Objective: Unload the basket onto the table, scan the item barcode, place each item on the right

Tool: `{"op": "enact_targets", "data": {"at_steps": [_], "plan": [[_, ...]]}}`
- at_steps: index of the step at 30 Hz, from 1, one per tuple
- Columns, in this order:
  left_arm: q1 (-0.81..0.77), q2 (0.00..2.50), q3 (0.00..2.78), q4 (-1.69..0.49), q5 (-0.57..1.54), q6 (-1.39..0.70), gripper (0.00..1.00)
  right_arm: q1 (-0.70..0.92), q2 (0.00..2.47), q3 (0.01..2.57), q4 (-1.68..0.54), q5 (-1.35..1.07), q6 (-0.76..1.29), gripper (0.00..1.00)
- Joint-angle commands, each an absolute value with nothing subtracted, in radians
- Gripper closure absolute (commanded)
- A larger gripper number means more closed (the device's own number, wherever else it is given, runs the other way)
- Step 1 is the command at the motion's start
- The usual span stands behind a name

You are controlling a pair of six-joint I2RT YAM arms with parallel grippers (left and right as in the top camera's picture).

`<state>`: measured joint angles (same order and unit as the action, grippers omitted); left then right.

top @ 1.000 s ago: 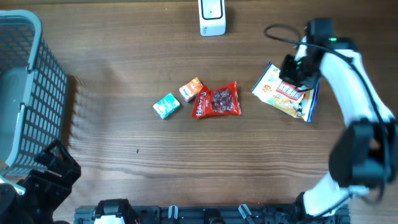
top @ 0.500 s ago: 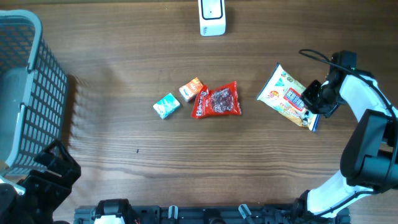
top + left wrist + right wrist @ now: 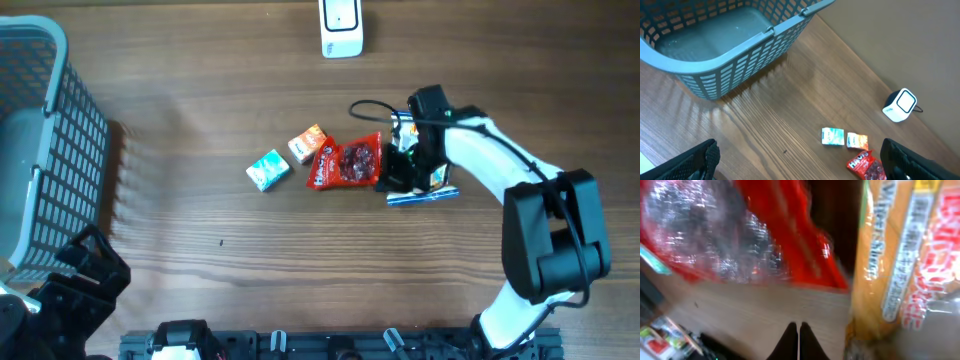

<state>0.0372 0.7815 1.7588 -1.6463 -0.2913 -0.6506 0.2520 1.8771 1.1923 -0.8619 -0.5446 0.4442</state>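
At the tips of the right gripper (image 3: 798, 339), the two dark fingers are pressed together, with nothing showing between them. Just to their right, the snack bag (image 3: 900, 275) fills the wrist view. It is crinkled yellow-orange foil with a strip of white lettering and red-and-white print further over. Whether the fingers pinch any of it cannot be told. From overhead the bag sits mostly under the gripper, lying flat with a blue seam showing.

Ahead and left of the tips lies a red candy bag (image 3: 350, 162) with a clear window, close against the snack bag. Beyond it are an orange box (image 3: 308, 142) and a teal box (image 3: 267, 170). All rest on a brown wooden table (image 3: 200, 90).

Farther off, a white scanner (image 3: 341, 28) stands at the table's far edge, and a grey mesh basket (image 3: 40, 150) sits well away. The left gripper (image 3: 800, 162) has its fingers spread wide and holds nothing.
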Motion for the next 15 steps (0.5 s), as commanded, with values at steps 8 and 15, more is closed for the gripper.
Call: {"op": "enact_targets", "data": {"at_steps": [8, 15], "plan": [[0.044, 0.780, 1.760, -1.644, -0.304, -0.663, 0.00, -0.073, 1.845, 1.390, -0.818, -0.556, 0.155, 0.96], [0.044, 0.780, 1.760, -1.644, -0.304, -0.663, 0.00, -0.095, 2.276, 1.324, -0.489, -1.065, 0.088, 0.96]]}}
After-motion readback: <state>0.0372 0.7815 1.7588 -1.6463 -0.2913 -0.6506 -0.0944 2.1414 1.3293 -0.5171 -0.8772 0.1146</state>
